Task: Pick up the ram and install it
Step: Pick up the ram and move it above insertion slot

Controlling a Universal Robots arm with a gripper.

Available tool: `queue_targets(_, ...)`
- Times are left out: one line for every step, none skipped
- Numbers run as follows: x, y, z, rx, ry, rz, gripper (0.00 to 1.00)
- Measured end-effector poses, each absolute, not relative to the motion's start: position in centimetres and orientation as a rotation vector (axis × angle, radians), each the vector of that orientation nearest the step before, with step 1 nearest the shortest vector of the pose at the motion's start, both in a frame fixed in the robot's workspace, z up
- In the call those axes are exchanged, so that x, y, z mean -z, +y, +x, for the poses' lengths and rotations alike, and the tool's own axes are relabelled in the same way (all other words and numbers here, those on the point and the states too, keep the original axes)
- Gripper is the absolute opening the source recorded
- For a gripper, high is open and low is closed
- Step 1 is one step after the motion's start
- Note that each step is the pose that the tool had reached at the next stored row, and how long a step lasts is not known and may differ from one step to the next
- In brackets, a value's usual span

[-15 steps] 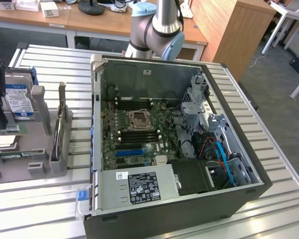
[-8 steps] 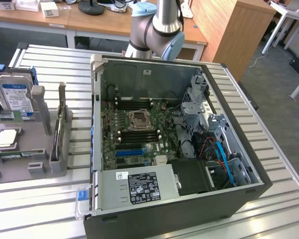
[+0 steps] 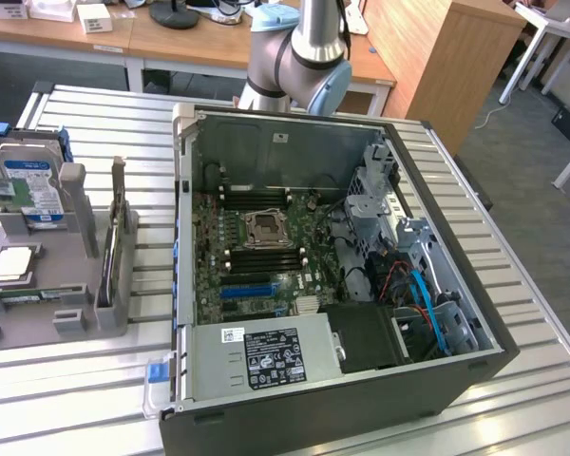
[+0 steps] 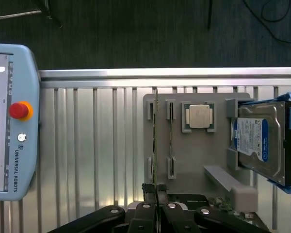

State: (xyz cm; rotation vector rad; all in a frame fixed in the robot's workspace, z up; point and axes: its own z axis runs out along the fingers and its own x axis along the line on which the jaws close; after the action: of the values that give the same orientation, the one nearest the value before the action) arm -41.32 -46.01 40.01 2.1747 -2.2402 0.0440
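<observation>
The ram (image 4: 155, 141) is held in my gripper above the grey fixture (image 4: 194, 155), a thin green strip with a second stick (image 4: 170, 141) beside it. In the exterior view the ram (image 3: 19, 296) hangs in the air above the fixture (image 3: 71, 285) at that view's left. My gripper (image 4: 156, 190) is shut with the ram between its fingers. It hovers over the fixture's edge, in line with the end of the first stick and gripping it. The open computer case (image 3: 185, 237) shows its motherboard, with black memory slots (image 3: 261, 256) beside the CPU socket (image 3: 264, 226).
On the fixture, a square silver CPU (image 4: 200, 116) sits beside the second stick and a hard drive (image 4: 257, 141) stands past it. A teach pendant (image 4: 12, 121) lies on the slatted metal table (image 4: 97, 145). The arm's base (image 3: 294, 66) stands behind the case.
</observation>
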Motion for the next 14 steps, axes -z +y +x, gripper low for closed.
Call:
queue_targets(-40.4, -46.0, -41.3, -0.044, -2.240, 2.175, 0.12)
queue_targets(-40.7, -46.0, -41.3, -0.044, -2.240, 2.175, 0.12)
queue_targets(-41.0, -46.0, -41.3, -0.044, -2.240, 2.175, 0.12)
queue_targets(-41.3, -46.0, -41.3, -0.044, -2.240, 2.175, 0.12)
queue_targets(-41.4, -46.0, -41.3, -0.044, -2.240, 2.175, 0.12)
queue_targets(-41.5, -46.0, -41.3, -0.044, -2.240, 2.175, 0.12)
queue_targets(-41.6, -46.0, -41.3, -0.044, -2.240, 2.175, 0.12)
queue_targets(-41.6, -46.0, -41.3, -0.044, -2.240, 2.175, 0.12)
queue_targets(-41.6, -46.0, -41.3, -0.044, -2.240, 2.175, 0.12)
queue_targets(-41.6, -46.0, -41.3, -0.044, -2.240, 2.175, 0.12)
queue_targets(-41.6, -46.0, -41.3, -0.044, -2.240, 2.175, 0.12)
queue_targets(-41.6, -46.0, -41.3, -0.044, -2.240, 2.175, 0.12)
queue_targets(-41.7, -46.0, -41.3, -0.044, -2.240, 2.175, 0.12)
queue_targets(-41.7, -46.0, -41.2, -0.044, -2.240, 2.175, 0.12)
